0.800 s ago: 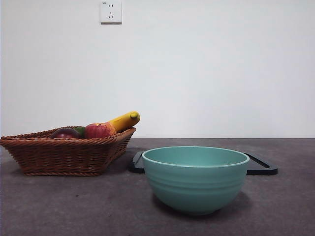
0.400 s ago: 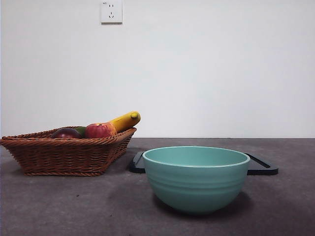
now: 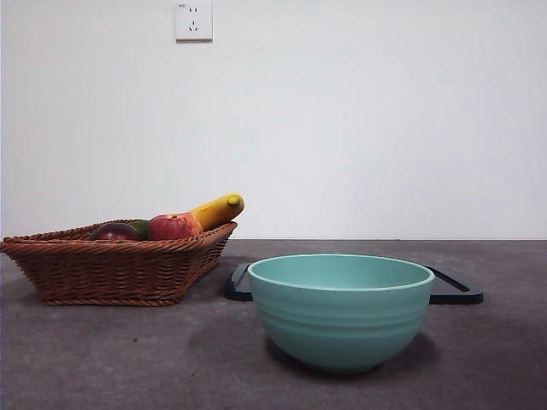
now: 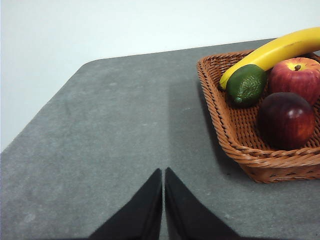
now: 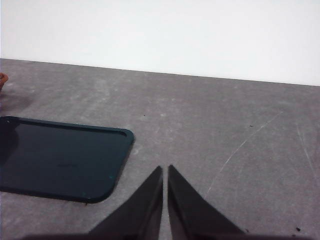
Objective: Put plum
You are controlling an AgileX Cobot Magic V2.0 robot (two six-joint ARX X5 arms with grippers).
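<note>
wall [image 3: 359,120]: plain white | socket [image 3: 193,20]: white, high up | table [image 3: 128,359]: grey, matte

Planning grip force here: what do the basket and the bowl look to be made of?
The basket looks like woven wicker, brown, with visible braided strands. The bowl looks like glazed ceramic or maybe melamine: smooth teal, faint ridges, soft sheen. The look alone cannot settle which.

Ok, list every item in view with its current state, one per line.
plum: in the basket, untouched
basket: upright, holding fruit
apple: in basket, beside plum
banana: resting on the basket rim
green fruit: in basket
bowl: upright
tray: flat, bare
left gripper: shut
right gripper: shut
</note>
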